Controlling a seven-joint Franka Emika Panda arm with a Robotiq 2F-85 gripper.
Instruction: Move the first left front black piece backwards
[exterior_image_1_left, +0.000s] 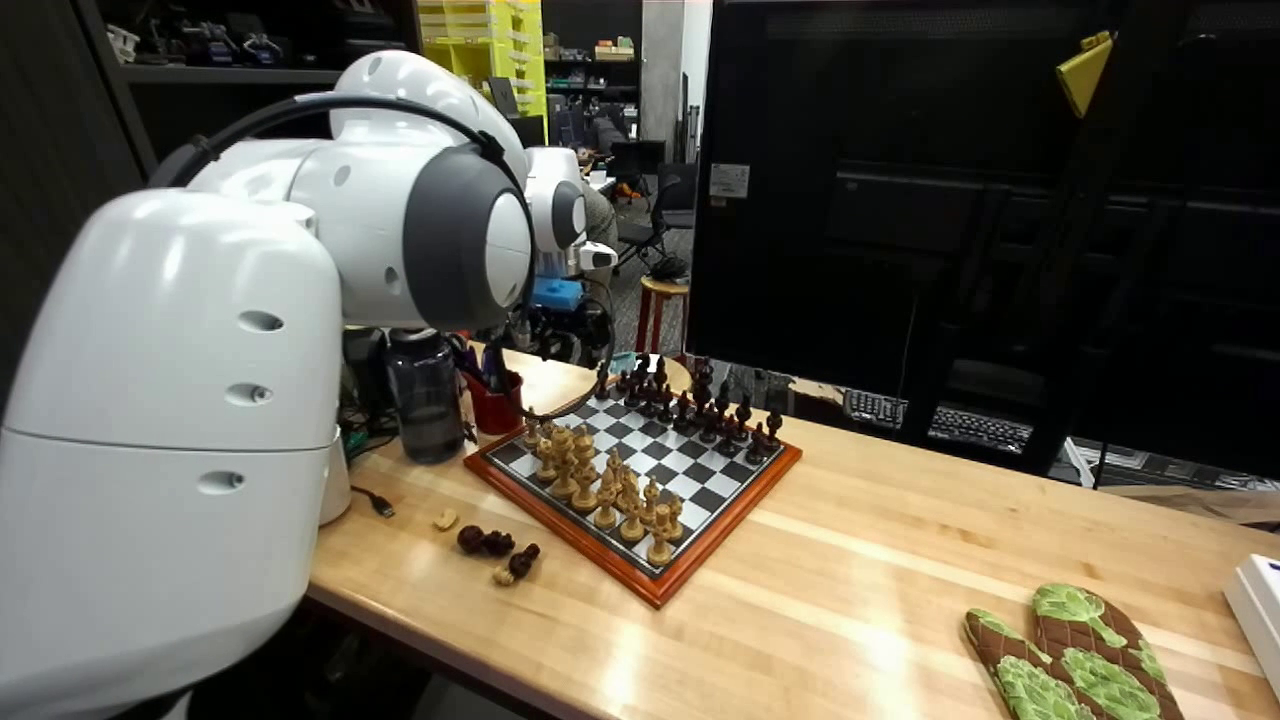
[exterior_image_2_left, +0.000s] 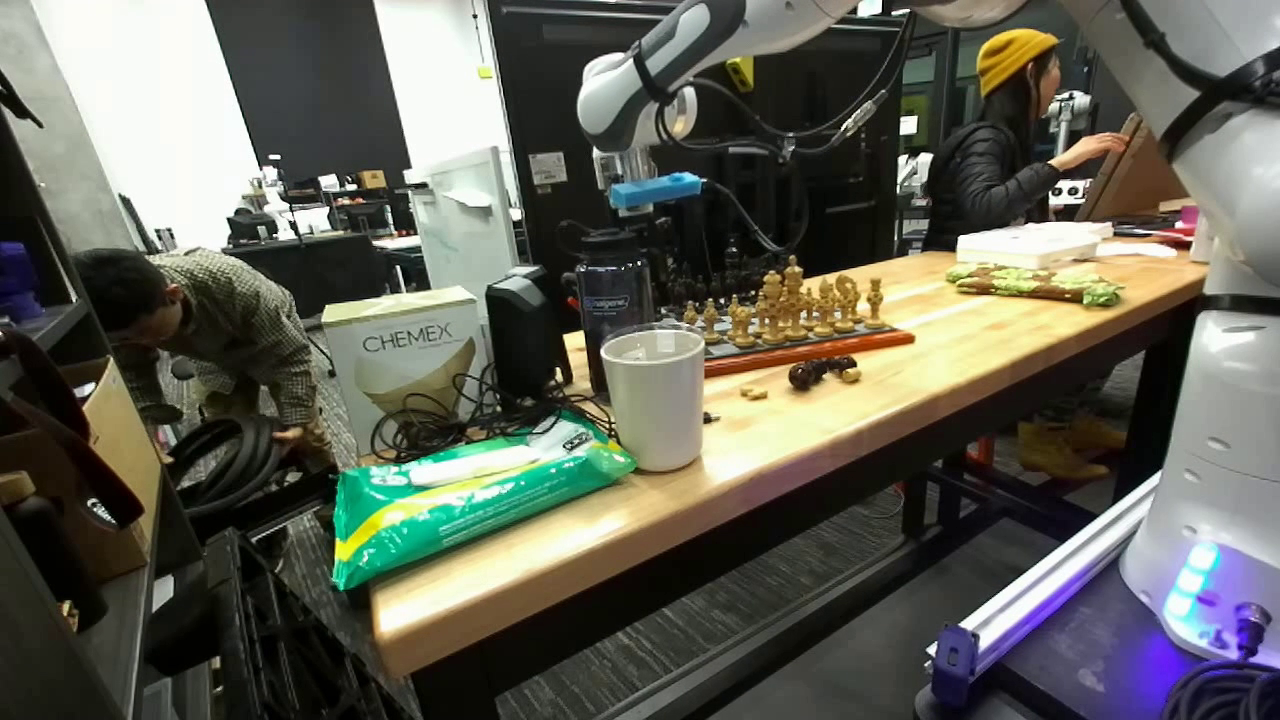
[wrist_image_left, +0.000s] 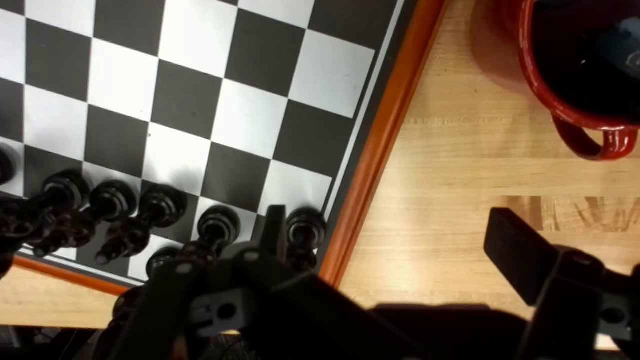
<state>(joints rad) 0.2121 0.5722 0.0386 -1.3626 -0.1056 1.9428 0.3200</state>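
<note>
A chessboard with a reddish wooden rim (exterior_image_1_left: 735, 524) lies on the table. Dark pieces (exterior_image_1_left: 703, 400) stand along its far side in an exterior view, light pieces (exterior_image_1_left: 585, 485) along the near side. In the wrist view, the end front black piece (wrist_image_left: 306, 230) stands near the board's rim, and other dark pieces (wrist_image_left: 218, 225) stand in rows beside it. My gripper (wrist_image_left: 392, 225) is open and empty. One fingertip appears just beside the end black piece, the other over bare table beyond the rim. In an exterior view the gripper (exterior_image_1_left: 560, 335) hangs above the board's far-left end, partly hidden by the arm.
A red mug (wrist_image_left: 535, 80) stands beside the board, near a dark water bottle (exterior_image_2_left: 612, 290). Loose pieces (exterior_image_1_left: 485, 541) lie on the table before the board. A white cup (exterior_image_2_left: 655, 400), a green wipes pack (exterior_image_2_left: 480, 495) and an oven mitt (exterior_image_1_left: 1095, 650) are also on the table.
</note>
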